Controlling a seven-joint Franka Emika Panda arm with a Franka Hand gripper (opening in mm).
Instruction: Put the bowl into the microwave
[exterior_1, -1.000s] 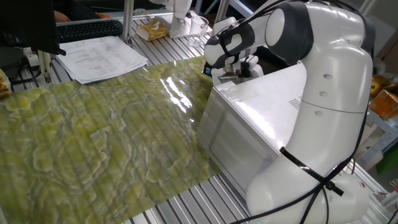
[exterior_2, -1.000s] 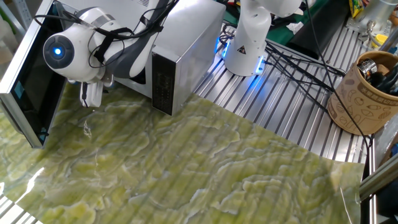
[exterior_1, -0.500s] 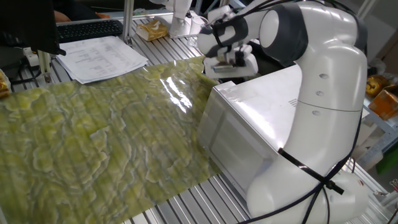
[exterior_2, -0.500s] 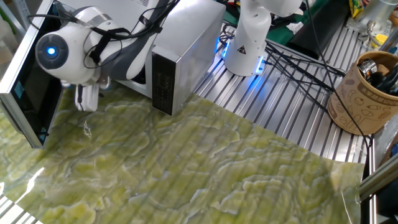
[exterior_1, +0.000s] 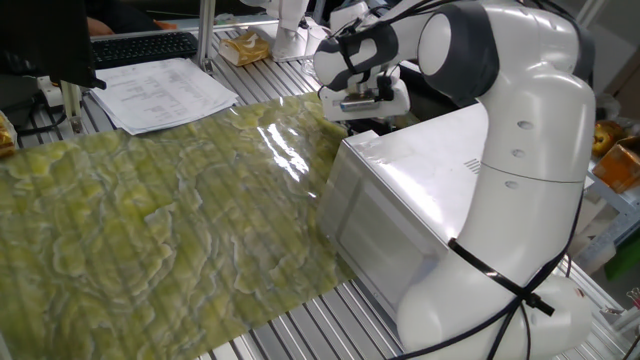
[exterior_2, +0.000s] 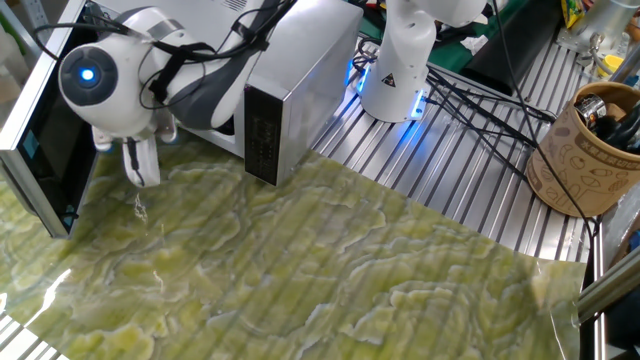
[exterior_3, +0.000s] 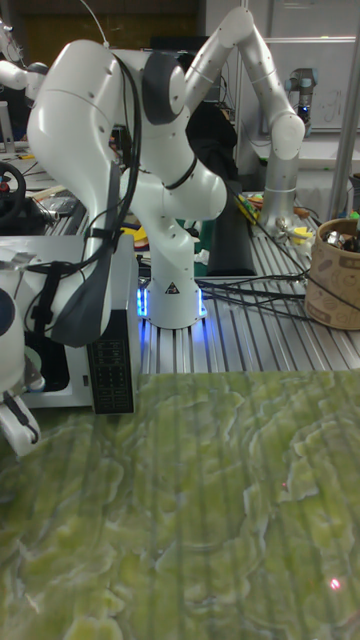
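The gripper (exterior_2: 140, 165) hangs just in front of the open microwave (exterior_2: 290, 75), above the green mat (exterior_2: 330, 270), and it holds nothing. Its fingers (exterior_2: 146, 163) point down, but the pictures are not clear enough, so I cannot tell if they are together or apart. In the other fixed view the gripper is at about 9 o'clock from the microwave's body, and the open door (exterior_2: 45, 130) stands further at 9 o'clock, with its dark glass toward the cavity. The bowl is partly visible inside the microwave; the inside of the microwave is dark and mostly hidden by the arm (exterior_1: 520, 150).

In one fixed view the gripper (exterior_1: 368, 100) is at 12 o'clock from the microwave (exterior_1: 420, 200), near its top corner. Some papers (exterior_1: 165, 92) lie at 10 o'clock on the table. A brown cup (exterior_2: 585, 150) stands well apart, at 3 o'clock.
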